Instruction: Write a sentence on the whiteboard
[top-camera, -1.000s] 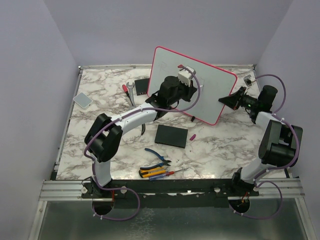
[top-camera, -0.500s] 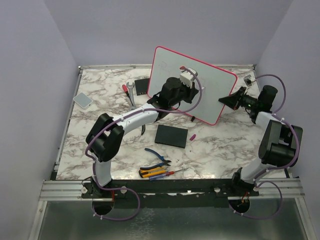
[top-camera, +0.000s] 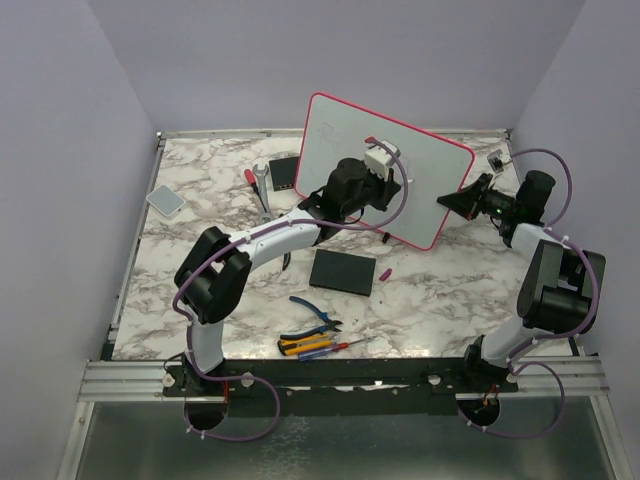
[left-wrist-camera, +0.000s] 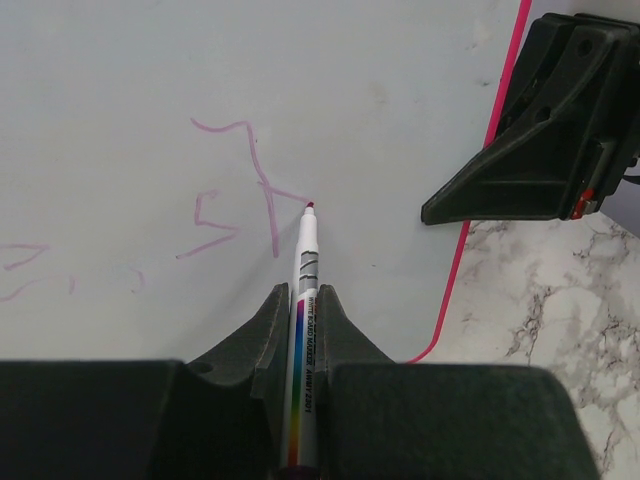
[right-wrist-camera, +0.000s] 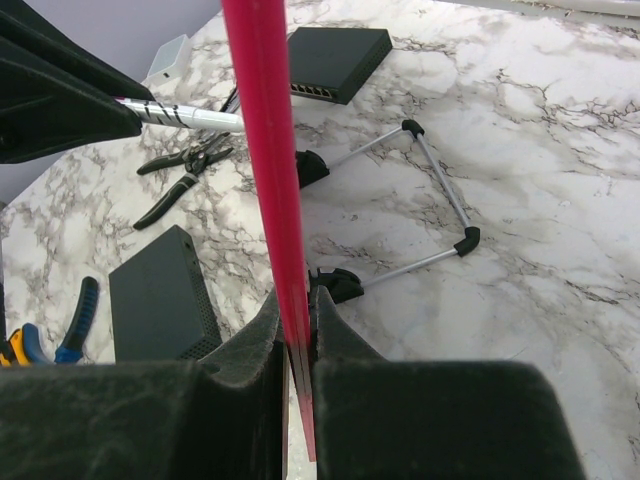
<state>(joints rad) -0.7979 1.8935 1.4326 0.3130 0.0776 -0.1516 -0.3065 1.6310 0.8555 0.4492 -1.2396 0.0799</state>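
The whiteboard (top-camera: 430, 165) stands tilted on its feet at the back of the table, its frame pink-red. My left gripper (top-camera: 388, 188) is shut on a white marker (left-wrist-camera: 306, 255) with a rainbow stripe. The marker's red tip touches the board's surface (left-wrist-camera: 120, 80) at the end of a stroke. The sentence (left-wrist-camera: 245, 190) shows as thin pink strokes, with fainter marks at the far left (left-wrist-camera: 25, 262). My right gripper (top-camera: 448, 200) is shut on the board's right edge. Its jaws pinch the red frame (right-wrist-camera: 262, 130) in the right wrist view. Its black fingers (left-wrist-camera: 540, 130) also show in the left wrist view.
A flat black slab (top-camera: 342, 271) lies in front of the board, with a pink cap (top-camera: 385, 272) beside it. Pliers (top-camera: 318, 315) and screwdrivers (top-camera: 315, 346) lie near the front. A wrench (top-camera: 262, 185), a black box (top-camera: 284, 172) and a grey pad (top-camera: 165, 200) sit at the left. The board's wire stand (right-wrist-camera: 440, 200) rests behind it.
My left gripper has moved a little to the right across the board with the marker. The right gripper and the board have not moved.
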